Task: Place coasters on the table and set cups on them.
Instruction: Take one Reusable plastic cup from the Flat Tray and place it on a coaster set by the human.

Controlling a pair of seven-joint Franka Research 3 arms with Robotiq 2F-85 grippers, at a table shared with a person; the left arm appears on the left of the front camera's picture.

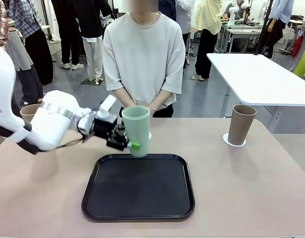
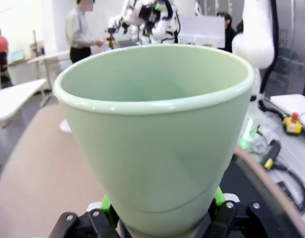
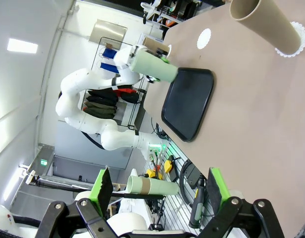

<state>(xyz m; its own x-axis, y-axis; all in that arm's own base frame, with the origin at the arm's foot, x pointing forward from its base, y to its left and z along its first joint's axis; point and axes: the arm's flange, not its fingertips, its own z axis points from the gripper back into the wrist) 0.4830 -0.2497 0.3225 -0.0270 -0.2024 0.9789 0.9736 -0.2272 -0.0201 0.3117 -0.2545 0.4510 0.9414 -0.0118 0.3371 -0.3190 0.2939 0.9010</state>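
Note:
My left gripper (image 1: 127, 143) is shut on the mint green cup (image 1: 135, 130) low on its side, holding it upright just over the far edge of the black tray (image 1: 137, 210). In the left wrist view the cup (image 2: 157, 139) sits between the green pads (image 2: 106, 204). Behind it a bare coaster (image 1: 150, 135) lies on the table (image 1: 241, 188), also seen from the right wrist (image 3: 204, 38). A tan cup (image 1: 240, 124) stands on a coaster (image 1: 234, 141) at the right. Another tan cup (image 1: 28, 112) stands at the far left, half hidden by my arm. My right gripper (image 3: 157, 191) is open, holding nothing.
A person (image 1: 143, 59) stands at the far side with hands clasped, just behind the green cup. A white table (image 1: 261, 74) stands beyond on the right. In the right wrist view a pale green object with a tan band (image 3: 152, 186) stands off the table's near edge among cables.

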